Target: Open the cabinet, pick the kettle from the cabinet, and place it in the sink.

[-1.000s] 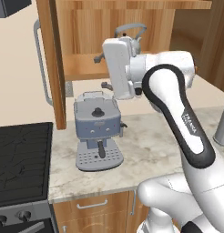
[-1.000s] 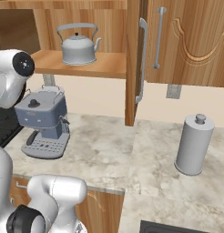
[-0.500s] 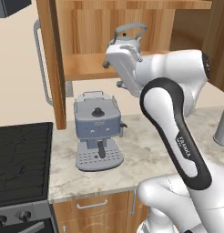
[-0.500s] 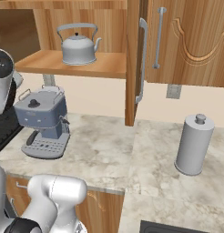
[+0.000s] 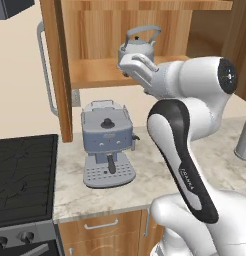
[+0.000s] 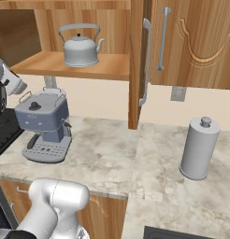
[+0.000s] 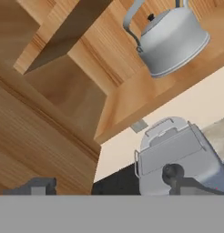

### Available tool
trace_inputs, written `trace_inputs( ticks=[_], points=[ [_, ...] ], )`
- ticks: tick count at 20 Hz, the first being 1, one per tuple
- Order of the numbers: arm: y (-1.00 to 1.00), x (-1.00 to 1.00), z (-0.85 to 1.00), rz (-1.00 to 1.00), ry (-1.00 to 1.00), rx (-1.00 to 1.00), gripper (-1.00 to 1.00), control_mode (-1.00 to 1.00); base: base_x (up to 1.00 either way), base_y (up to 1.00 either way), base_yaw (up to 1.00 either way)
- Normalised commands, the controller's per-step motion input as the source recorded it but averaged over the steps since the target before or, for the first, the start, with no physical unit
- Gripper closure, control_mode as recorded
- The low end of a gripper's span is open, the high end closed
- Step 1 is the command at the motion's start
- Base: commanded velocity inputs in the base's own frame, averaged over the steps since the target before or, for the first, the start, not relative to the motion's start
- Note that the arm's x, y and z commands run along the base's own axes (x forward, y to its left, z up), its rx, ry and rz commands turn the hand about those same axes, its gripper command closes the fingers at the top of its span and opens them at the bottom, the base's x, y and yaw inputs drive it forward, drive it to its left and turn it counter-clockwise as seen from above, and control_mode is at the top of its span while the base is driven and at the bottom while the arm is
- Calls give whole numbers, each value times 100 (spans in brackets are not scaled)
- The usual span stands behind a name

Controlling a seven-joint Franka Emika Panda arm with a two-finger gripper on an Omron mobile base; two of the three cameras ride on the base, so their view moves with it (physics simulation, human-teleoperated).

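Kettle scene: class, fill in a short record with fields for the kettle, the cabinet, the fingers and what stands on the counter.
kettle: upright on the cabinet shelf
cabinet: left part open, shelf exposed; right door shut
fingers: open, holding nothing, short of the kettle
counter: coffee machine below the shelf; grey canister to the right
task stage: kettle not yet picked

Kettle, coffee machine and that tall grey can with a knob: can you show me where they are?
kettle (image 6: 80, 50), right base view, on its round body.
coffee machine (image 5: 106, 132), left base view, on its blue-grey top.
tall grey can (image 6: 198, 151), right base view, on its side wall.
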Motion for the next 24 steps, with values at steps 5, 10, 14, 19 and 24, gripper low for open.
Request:
trace_inputs(
  ticks=[5,10,14,19,24],
  points=[
    [-36,0,7,-21,0,-9,-100,-100,0,0,0],
    [-28,0,20,-9,0,-13,-100,-100,0,0,0],
    [-23,0,12,0,0,-24,-100,-100,0,0,0],
    [-25,0,5,6,0,-29,-100,-100,0,0,0],
    [-19,2,5,11,0,-23,-100,-100,0,0,0]
  ],
)
